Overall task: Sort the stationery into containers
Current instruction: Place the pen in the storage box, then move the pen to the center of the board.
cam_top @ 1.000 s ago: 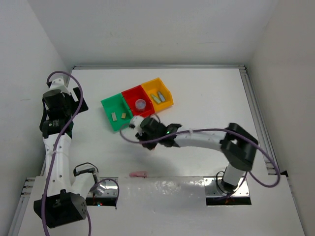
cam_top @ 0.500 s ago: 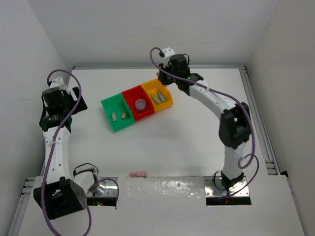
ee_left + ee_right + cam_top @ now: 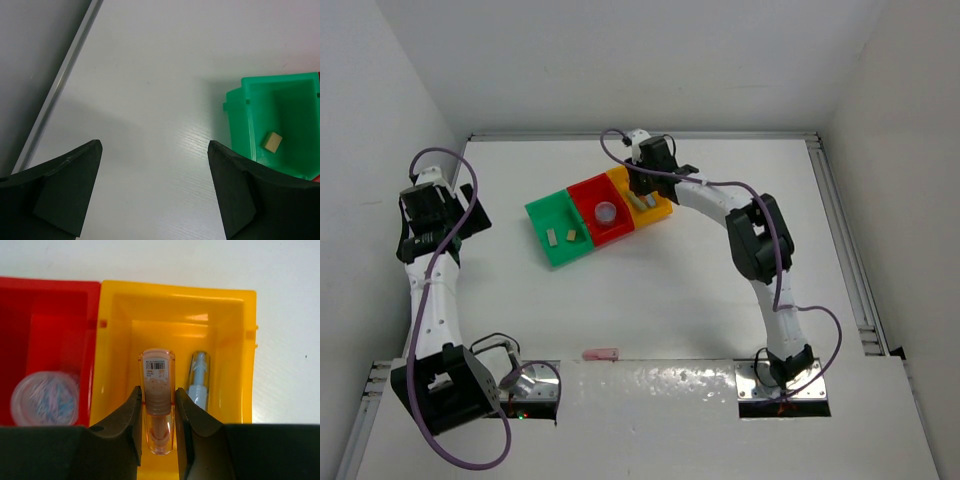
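The orange stick (image 3: 157, 370) is clamped between the fingers of the right gripper (image 3: 157, 399), label side up, held lengthwise over the inside of the yellow bin (image 3: 120, 340). Whether it touches the floor of the bin I cannot tell. Just to its right a pale blue stick (image 3: 199, 377) already lies in the same bin. In the red bin (image 3: 50, 305) next door on the left sits the round roll (image 3: 45, 399).

A second ago the right arm was low over the middle of the bench (image 3: 720, 260). Half a second ago it had swung out to the far side, past the row of bins. Now it has drawn back so the gripper hangs right over the yellow bin. That puts the carry nearly at its end, and I judge that only the release is left for this stick.

The green bin (image 3: 240, 115) at the left end holds a beige block (image 3: 272, 142). The left gripper (image 3: 155, 145) waits with its fingers wide apart and nothing between them, over bare bench left of that bin. One pink stick (image 3: 601, 354) lies at the near edge of the bench, well apart from the bins and not yet sorted.
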Robot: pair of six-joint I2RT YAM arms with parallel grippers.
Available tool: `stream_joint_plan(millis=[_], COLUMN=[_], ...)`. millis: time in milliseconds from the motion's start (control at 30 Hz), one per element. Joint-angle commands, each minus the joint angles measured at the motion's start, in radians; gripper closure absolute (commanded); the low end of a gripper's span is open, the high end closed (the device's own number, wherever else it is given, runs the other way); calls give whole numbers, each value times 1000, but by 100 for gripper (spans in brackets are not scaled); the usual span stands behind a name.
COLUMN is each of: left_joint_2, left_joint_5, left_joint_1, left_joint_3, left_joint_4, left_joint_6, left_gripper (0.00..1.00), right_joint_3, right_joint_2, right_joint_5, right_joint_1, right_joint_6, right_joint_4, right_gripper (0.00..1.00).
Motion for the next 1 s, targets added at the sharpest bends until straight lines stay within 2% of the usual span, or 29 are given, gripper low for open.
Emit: stream_joint_plan(millis=[0,133,267,333,367,533,667,733,800,833,867,900,967], left_joint_2=[-1,8,14,19,22,17,13,5,-1,-6,-10,-12,-22], left_joint_5=[8,-1,2,7,8,8,5,4,4,4,4,4,4], left_joint_1=[12,12,12,14,8,-3,-21,-31,-31,-34,-34,-34,-34], left_joint_3=[14,14,14,16,17,28,51,57,63,65,65,65,63], left_joint_4=[44,44,50,50,49,41,32,26,24,26,24,24,27], left_joint_6=[13,15,13,15,15,13,13,15,15,15,13,13,12], left_gripper=[16,16,16,15,15,16,15,16,15,15,15,15,15], right_joint_3=[49,60,58,60,58,22,9,-16,-58,-122,-167,-213,-355], right_joint_2=[47,65,46,29,12,-71,-148,-223,-327,-367,-405,-478,-528], right_joint_5=[42,30,3,6,16,-10,-11,-11,-40,-51,-66,-86,-120], right_joint_1=[-25,-22,-7,0,6,-5,-19,-14,-2,24,44,67,162], right_joint_6=[27,19,-5,-22,-24,16,45,45,27,13,-29,-49,-118], right_joint_4=[83,93,79,62,59,103,105,103,99,96,93,71,30], right_gripper=[100,97,69,66,61,48,46,50,69,90,94,94,70])
